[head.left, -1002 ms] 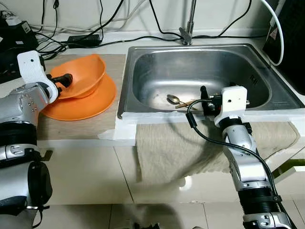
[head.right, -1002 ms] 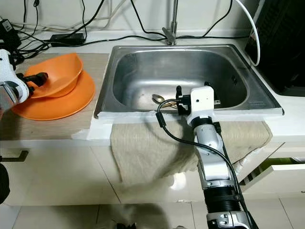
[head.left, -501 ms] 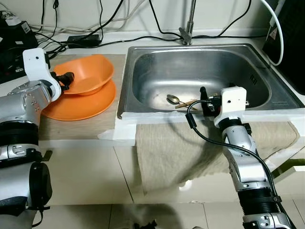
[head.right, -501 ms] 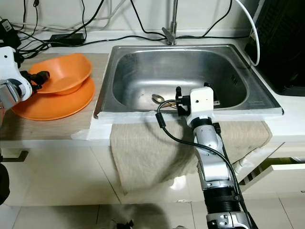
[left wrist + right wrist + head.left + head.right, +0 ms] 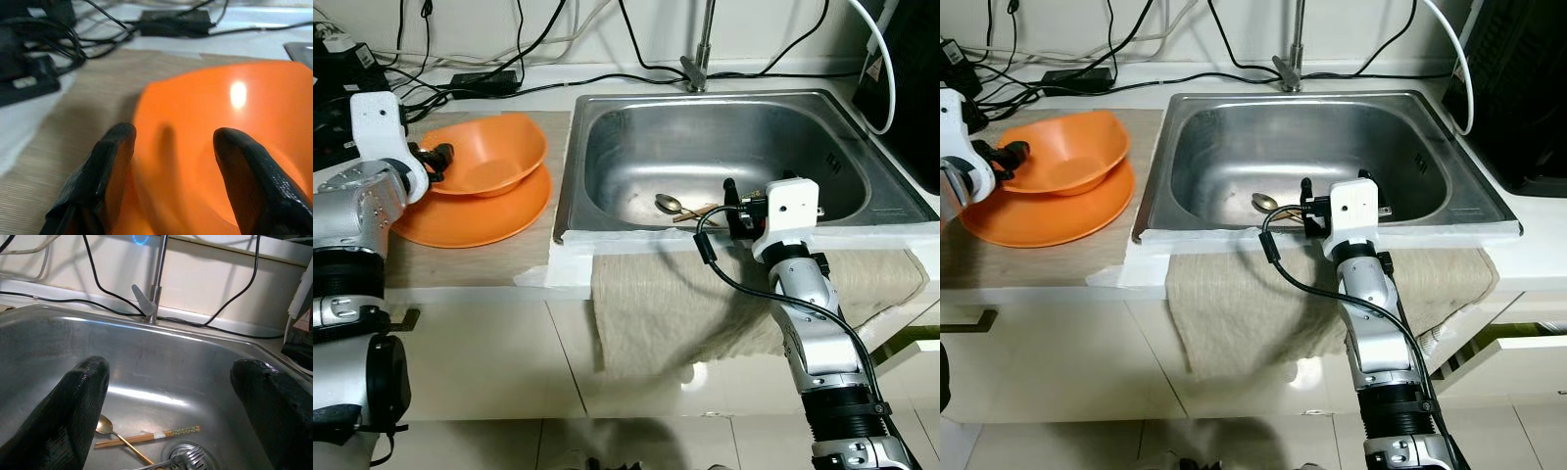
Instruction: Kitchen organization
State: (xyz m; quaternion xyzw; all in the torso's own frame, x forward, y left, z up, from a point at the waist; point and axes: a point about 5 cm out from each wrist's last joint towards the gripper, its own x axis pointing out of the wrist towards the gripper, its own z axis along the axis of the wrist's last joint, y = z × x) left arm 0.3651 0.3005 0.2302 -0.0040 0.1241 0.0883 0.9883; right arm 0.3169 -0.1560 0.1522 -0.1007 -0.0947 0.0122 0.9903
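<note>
An orange bowl [image 5: 487, 157] sits on an orange plate [image 5: 480, 211] on the wooden counter [image 5: 460, 259] to the left of the sink [image 5: 607, 147]; it is shallow, glossy and sits nearly level, with a highlight on its inner wall in the left wrist view. The left gripper [image 5: 168, 169] is spread open at the bowl's near-left rim, one finger outside the wall and the other over the inside, and whether the fingers [image 5: 105, 166] touch the rim cannot be told. The right gripper [image 5: 178, 406] hovers at the sink's front edge, wide open and holding nothing. In the basin below it lie a gold spoon [image 5: 105, 427], a pair of chopsticks [image 5: 146, 436] and a fork [image 5: 183, 461] near the drain. A beige cloth [image 5: 675, 304] hangs over the counter front under the right arm, black cables [image 5: 489, 88] run along the back of the counter, and the tap [image 5: 700, 49] stands behind the sink. A second ago the bowl was tipped up in the closed left gripper; now it has settled flat on the plate and the fingers have parted.
</note>
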